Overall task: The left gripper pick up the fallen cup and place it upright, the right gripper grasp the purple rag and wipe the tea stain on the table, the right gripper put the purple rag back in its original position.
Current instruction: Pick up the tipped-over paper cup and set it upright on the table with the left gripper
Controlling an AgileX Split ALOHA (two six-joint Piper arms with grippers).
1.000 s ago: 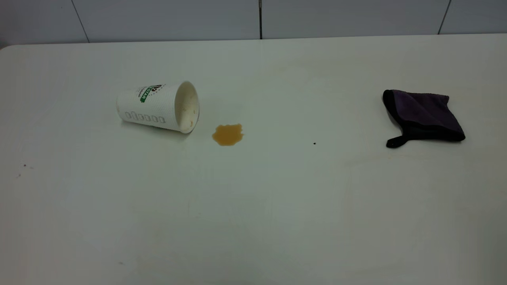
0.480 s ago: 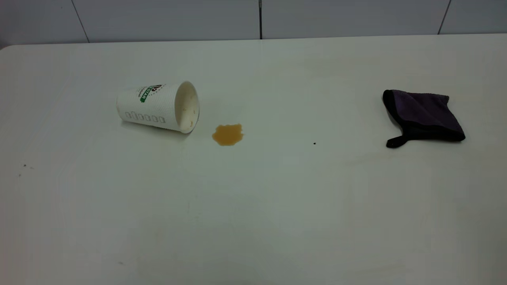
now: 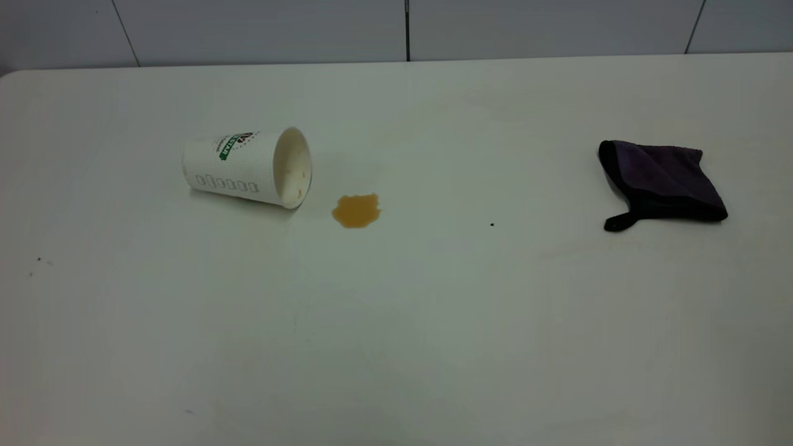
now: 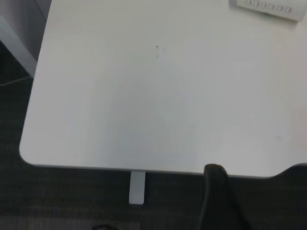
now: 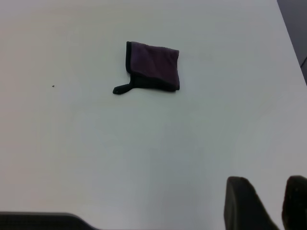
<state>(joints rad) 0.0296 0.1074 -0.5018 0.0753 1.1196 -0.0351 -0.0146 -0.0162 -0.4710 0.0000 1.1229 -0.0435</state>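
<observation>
Paper coffee cup (image 3: pixel 248 166) lies on its side on the white counter (image 3: pixel 396 322), at about 10 o'clock from the counter's middle in the exterior view. The mouth faces 3 o'clock and the logo faces up. There are brown drips inside the rim. The left wrist view catches only a sliver of the cup's wall (image 4: pixel 268 6).

Tea stain (image 3: pixel 356 210) is a small amber blotch at 4 o'clock from the cup mouth. It sits near the cup but not touching it.

Purple rag (image 3: pixel 661 183) lies folded flat, well apart from the stain, out toward 3 o'clock. Its black loop tab points to 7 o'clock. A dark speck (image 3: pixel 492 224) sits between the stain and the rag.

Neither arm shows in the exterior view.

Left gripper (image 4: pixel 218 191) shows only as dark pieces in its wrist view, at the counter's rounded-corner edge over dark floor. It is spread open.

Right gripper (image 5: pixel 271 203) hangs above bare counter, well apart from the rag (image 5: pixel 153 66). Its two dark fingers (image 5: pixel 242 201) are spread with counter visible between them, holding nothing.
</observation>
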